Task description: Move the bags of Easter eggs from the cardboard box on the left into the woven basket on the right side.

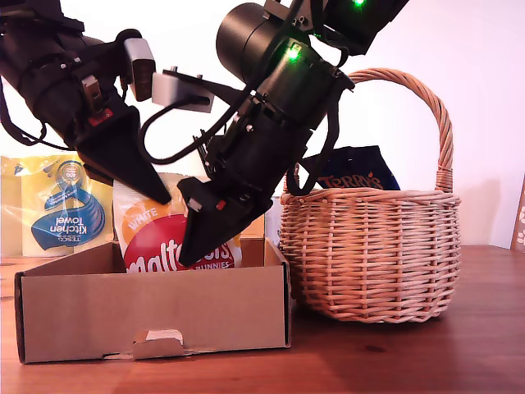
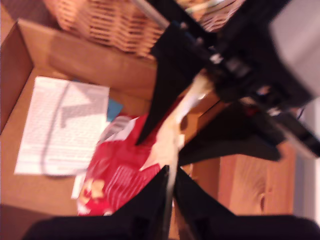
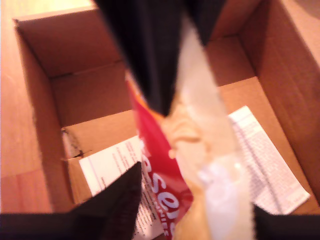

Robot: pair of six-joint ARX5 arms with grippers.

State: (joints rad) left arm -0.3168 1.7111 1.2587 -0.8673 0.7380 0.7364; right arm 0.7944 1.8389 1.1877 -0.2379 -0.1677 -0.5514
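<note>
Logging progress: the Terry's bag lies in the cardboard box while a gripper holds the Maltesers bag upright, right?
No: the exterior view shows the Terry's bag in the woven basket, not the cardboard box. My first gripper does hold the Maltesers bag upright.

Cardboard box: plain brown corrugated card, matt. Woven basket: tan wicker, rough weave. Maltesers bag: glossy red-and-cream plastic film. Tabletop: brown wood, faint sheen. Arm housings: smooth black plastic, semi-gloss.
</note>
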